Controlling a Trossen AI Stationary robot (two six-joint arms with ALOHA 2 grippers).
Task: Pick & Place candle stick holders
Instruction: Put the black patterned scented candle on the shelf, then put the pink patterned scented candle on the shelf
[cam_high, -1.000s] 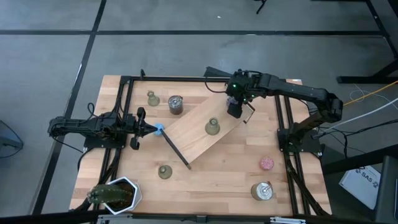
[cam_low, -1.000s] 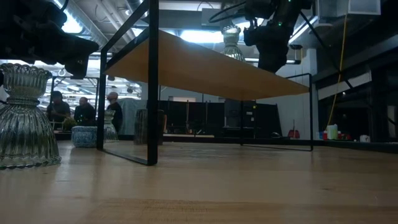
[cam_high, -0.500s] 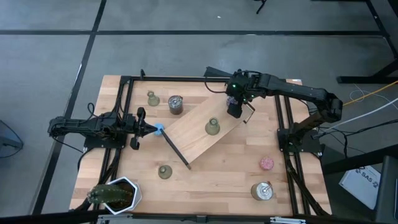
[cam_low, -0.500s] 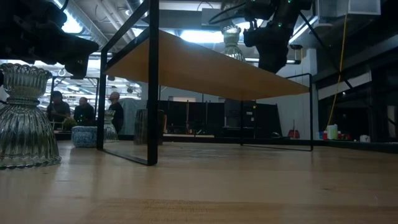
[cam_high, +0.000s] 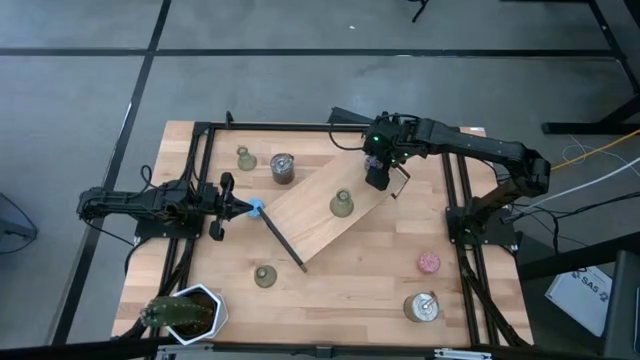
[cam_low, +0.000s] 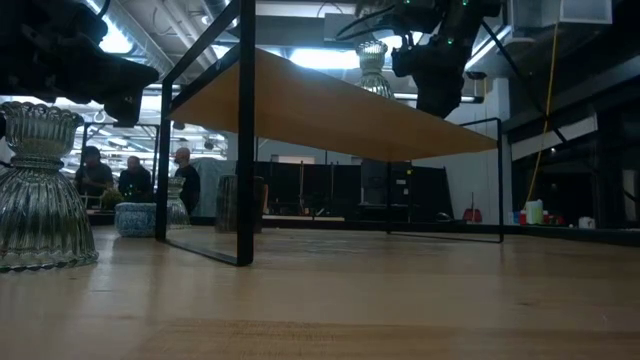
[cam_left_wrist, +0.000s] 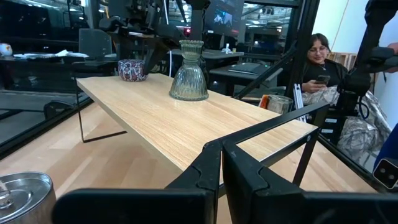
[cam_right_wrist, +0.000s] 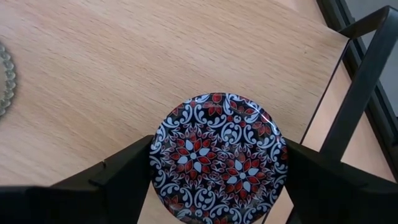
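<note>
Right gripper (cam_right_wrist: 217, 168) fingers spread wide around patterned round tin (cam_right_wrist: 217, 155) on raised board (cam_high: 325, 215), left gripper (cam_high: 240, 207) fingers closed, empty

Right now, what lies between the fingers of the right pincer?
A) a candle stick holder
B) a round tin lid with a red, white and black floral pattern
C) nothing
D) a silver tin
B: the right wrist view shows the patterned round lid between the right pincer's two fingers, over the raised wooden shelf.
</note>
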